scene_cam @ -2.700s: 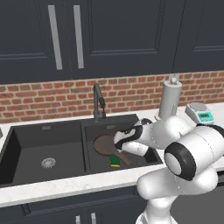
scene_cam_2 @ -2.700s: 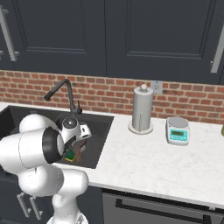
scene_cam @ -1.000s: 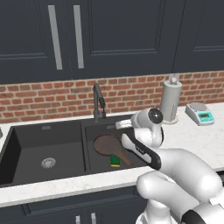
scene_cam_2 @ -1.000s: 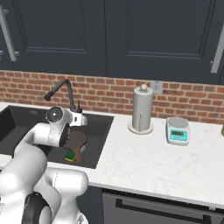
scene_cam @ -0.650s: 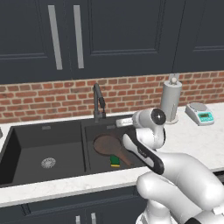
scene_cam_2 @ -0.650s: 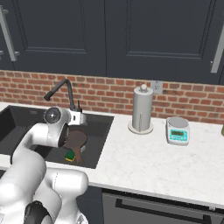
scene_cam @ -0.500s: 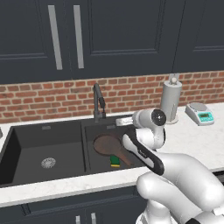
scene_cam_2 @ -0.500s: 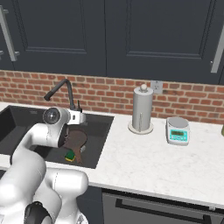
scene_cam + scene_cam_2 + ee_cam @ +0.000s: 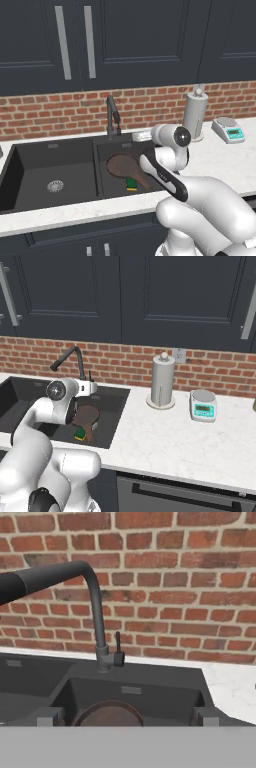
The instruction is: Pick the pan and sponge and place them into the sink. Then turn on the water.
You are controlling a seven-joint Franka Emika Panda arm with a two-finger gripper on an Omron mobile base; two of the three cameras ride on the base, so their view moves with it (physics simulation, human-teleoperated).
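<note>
The gripper (image 9: 124, 716) hangs above the right basin of the sink (image 9: 30, 160), pointed at the far brick wall, its fingers set wide apart with nothing between them. Just beyond it stands the dark arched faucet (image 9: 95, 607) with its small lever (image 9: 118, 643) upright at the base. Below, the pan (image 9: 120, 165) lies on the right basin's floor, handle running toward the near right. The sponge (image 9: 131, 184) sits near the handle, at the basin's near edge. On the counter to the right stand a paper towel roll (image 9: 162, 381) and a kitchen scale (image 9: 203, 405).
</note>
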